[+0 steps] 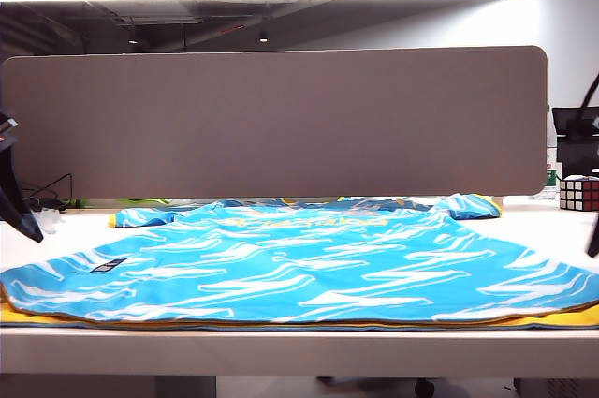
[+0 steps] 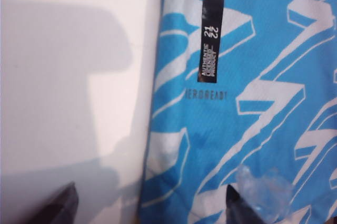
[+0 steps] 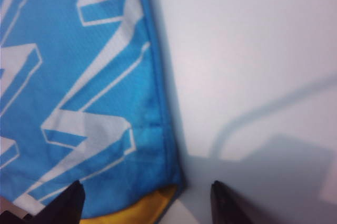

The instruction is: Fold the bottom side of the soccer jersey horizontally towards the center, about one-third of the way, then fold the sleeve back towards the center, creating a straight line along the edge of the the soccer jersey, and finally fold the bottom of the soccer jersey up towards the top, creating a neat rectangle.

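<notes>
The soccer jersey lies spread flat across the white table, its hem along the near edge and its collar toward the grey divider panel at the far side — sky-blue with white wavy streaks, and yellow-orange trim showing at both near corners and on the 2 sleeves at the far left and far right. A small dark label sits on the fabric near the left edge; in the left wrist view the same label reads as a black strip with pale lettering above faint printed text. The left gripper hovers over the jersey's left edge, jaws spread wide and holding nothing, 1 fingertip over bare table and the other over the blue cloth. The right gripper hovers at the jersey's near right corner, released too, its 2 dark fingertips straddling the hem where the yellow trim shows. A Rubik's cube stands on the table at the far right, well apart from the jersey.
</notes>
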